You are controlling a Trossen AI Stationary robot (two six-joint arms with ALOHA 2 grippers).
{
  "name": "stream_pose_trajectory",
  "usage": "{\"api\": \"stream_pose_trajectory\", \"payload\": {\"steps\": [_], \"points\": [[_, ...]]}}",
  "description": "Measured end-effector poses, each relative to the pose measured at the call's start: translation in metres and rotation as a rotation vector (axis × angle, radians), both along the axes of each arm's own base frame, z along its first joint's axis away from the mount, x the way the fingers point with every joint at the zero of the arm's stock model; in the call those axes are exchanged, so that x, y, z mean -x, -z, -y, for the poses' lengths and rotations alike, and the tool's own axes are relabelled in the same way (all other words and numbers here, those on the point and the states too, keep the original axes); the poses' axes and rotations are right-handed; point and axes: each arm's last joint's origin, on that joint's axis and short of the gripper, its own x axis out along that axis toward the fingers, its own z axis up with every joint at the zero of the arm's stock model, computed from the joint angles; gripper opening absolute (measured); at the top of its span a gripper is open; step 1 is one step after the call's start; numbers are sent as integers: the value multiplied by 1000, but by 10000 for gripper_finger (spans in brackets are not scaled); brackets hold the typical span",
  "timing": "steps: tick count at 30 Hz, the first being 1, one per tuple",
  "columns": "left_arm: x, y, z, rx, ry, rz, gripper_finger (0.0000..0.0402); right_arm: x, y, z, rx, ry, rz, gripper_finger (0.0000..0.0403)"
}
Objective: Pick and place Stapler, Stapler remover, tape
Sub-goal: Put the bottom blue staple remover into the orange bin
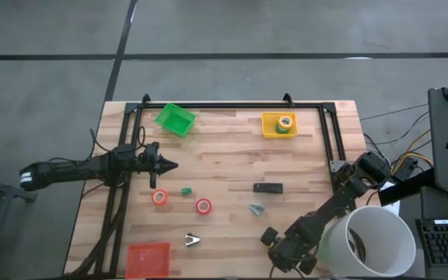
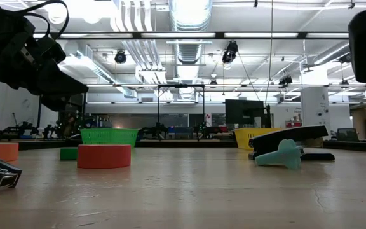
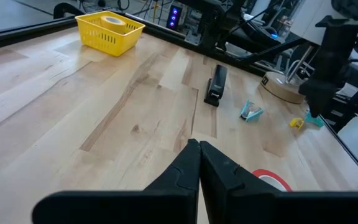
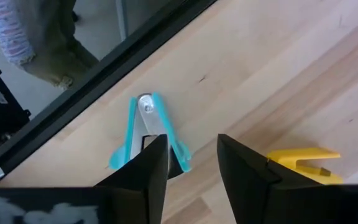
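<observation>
High view: the left gripper (image 1: 166, 165) hangs over the table (image 1: 232, 159) near its left edge. The right gripper (image 1: 273, 243) is low at the near edge. The stapler (image 1: 268, 187) lies right of the middle, a teal remover (image 1: 256, 208) just nearer, and two red tape rolls (image 1: 203, 206) left of them.

Low view: the stapler sits behind the teal remover, touching or just apart.

Left wrist view: the left gripper's fingers (image 3: 182, 168) are pressed together, empty.

Right wrist view: the right gripper's fingers (image 4: 148, 165) stand narrowly apart, gripping nothing, just over a second teal remover (image 4: 151, 127), with a yellow remover (image 4: 303, 160) beside it.
</observation>
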Motion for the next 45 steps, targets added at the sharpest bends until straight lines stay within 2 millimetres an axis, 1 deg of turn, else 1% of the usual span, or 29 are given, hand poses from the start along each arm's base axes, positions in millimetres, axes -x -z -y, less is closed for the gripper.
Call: {"api": "stream_pose_trajectory", "payload": {"steps": [9,23,29,31,36,39,45], "points": [[0,0,0,0,1,0,12,2,4,2,7,0,-8,102],[0,0,0,0,0,0,12,2,5,2,6,9,-11,14],[0,0,0,0,0,0,12,-1,4,5,3,24,-9,9],[0,0,0,0,1,0,12,-4,2,8,8,65,-6,9],[0,0,0,0,1,0,12,-14,-12,18,51,274,20,8],[0,0,0,0,0,0,12,-17,-18,22,42,301,38,8],[0,0,0,0,1,0,12,-23,-30,21,30,321,85,8]]}}
